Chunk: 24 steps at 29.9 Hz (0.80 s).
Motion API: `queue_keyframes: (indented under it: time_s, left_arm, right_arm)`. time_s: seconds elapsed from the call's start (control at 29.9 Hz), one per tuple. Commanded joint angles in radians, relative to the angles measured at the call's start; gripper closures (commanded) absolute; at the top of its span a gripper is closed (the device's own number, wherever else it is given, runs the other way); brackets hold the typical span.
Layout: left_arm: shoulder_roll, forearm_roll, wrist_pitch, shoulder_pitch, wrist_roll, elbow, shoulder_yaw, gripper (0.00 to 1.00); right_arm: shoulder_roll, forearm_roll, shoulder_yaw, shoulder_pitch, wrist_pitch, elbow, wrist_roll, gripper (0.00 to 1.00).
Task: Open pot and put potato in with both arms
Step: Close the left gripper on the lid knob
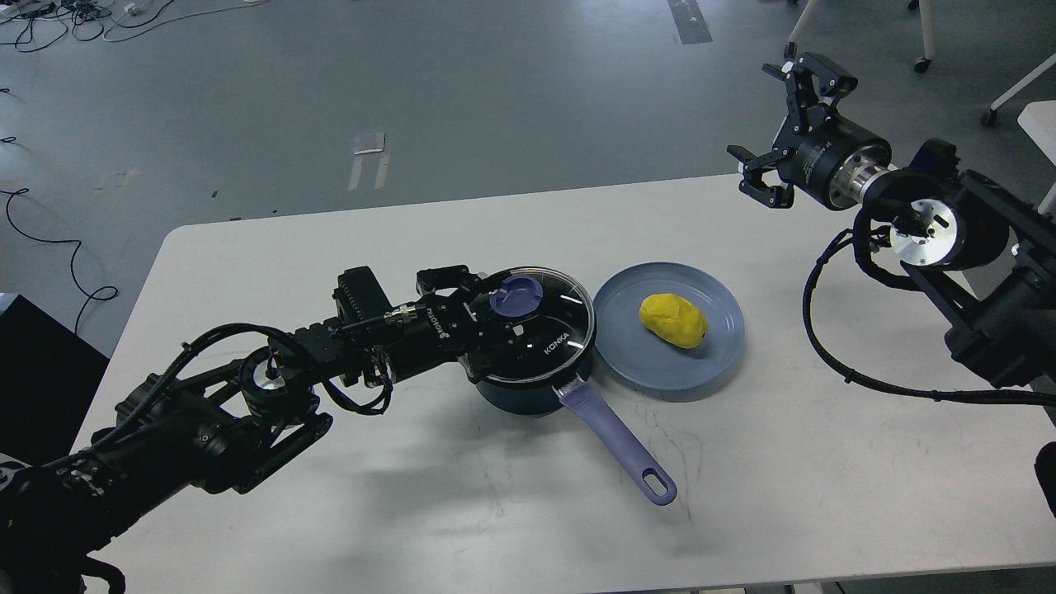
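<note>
The dark navy pot (528, 394) stands mid-table with its lavender-blue handle (615, 441) pointing toward the front right. A glass lid (549, 338) with a blue knob (516, 297) lies on it. My left gripper (495, 309) reaches in from the left, and its fingers close on the knob from above and below. The yellow potato (673, 320) lies on a flat light-blue plate (627, 346) just right of the pot. My right gripper (771, 136) is open and empty, raised over the table's far right edge, well away from the potato.
The white table (412, 511) has a rounded far-left corner and a front edge near the bottom of the view. A black box (41, 371) stands left of the table. Chair legs and cables lie on the grey floor beyond.
</note>
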Motion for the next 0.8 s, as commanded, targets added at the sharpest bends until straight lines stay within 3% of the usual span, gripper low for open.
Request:
queue_keyframes:
  time_s: [0.0,0.17,0.77]
  left_arm:
    - [0.0,0.002,-0.001,-0.002,0.0,0.0,0.001,0.67]
    - [0.0,0.002,0.001,-0.002,0.0,-0.001,0.001,0.73]
    - [0.026,0.003,0.007,-0.027,0.0,-0.092,-0.002,0.73]
  right_arm:
    - [0.0,0.0,0.0,0.0,0.0,0.0,0.0,0.0]
    - [0.0,0.0,0.0,0.0,0.0,0.0,0.001,0.0]
    - [0.0,0.0,-0.008,0.002,-0.007,0.0,0.001,0.0]
